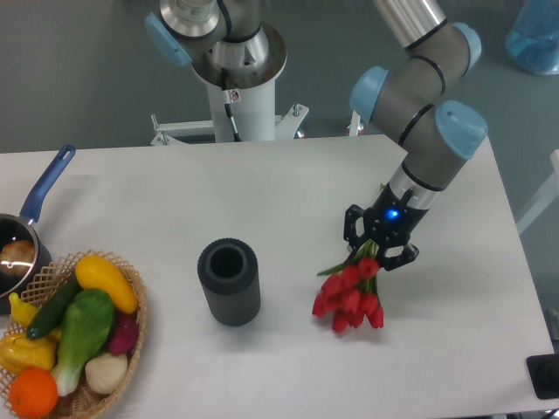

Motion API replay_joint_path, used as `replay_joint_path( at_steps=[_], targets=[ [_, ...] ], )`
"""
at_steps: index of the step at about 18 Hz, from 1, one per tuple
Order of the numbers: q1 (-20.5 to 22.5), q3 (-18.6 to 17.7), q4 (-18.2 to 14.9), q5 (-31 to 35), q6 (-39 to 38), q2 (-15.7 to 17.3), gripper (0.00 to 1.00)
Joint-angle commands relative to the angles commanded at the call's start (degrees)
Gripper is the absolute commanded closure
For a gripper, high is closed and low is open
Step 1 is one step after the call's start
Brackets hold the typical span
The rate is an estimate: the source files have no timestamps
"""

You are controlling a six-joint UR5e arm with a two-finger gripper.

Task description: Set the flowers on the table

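Observation:
The flowers [349,297], a bunch of red tulip buds with green leaves, hang from my gripper [378,249] over the right half of the white table [175,209]. The buds point down and toward the camera, close to the table top; I cannot tell whether they touch it. My gripper is shut on the stems, which it mostly hides. The arm comes down from the upper right.
A dark grey ribbed vase [229,282] stands upright left of the flowers. A wicker basket [131,305] of vegetables sits at the front left corner, with a blue-handled pan [35,205] behind it. A second robot base [234,61] stands at the table's far edge.

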Motion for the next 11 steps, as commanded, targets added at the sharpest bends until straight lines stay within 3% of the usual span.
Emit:
replay_joint_path(
  at_steps=[5,11],
  targets=[
    [1.0,0.4,1.6,3.1,-0.2,0.3,0.00],
    [1.8,1.1,1.3,6.6,-1.2,9.3,0.00]
  ],
)
